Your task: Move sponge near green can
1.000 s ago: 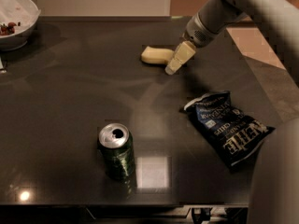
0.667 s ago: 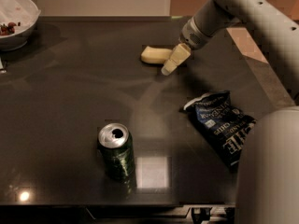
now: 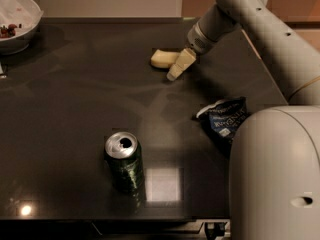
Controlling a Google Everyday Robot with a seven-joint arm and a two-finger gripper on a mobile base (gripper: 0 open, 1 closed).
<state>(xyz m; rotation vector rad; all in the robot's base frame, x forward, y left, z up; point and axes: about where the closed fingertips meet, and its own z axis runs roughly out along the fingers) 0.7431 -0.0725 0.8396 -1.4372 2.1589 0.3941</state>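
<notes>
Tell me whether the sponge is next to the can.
No, the sponge lies far back beside the gripper, well apart from the can.
</notes>
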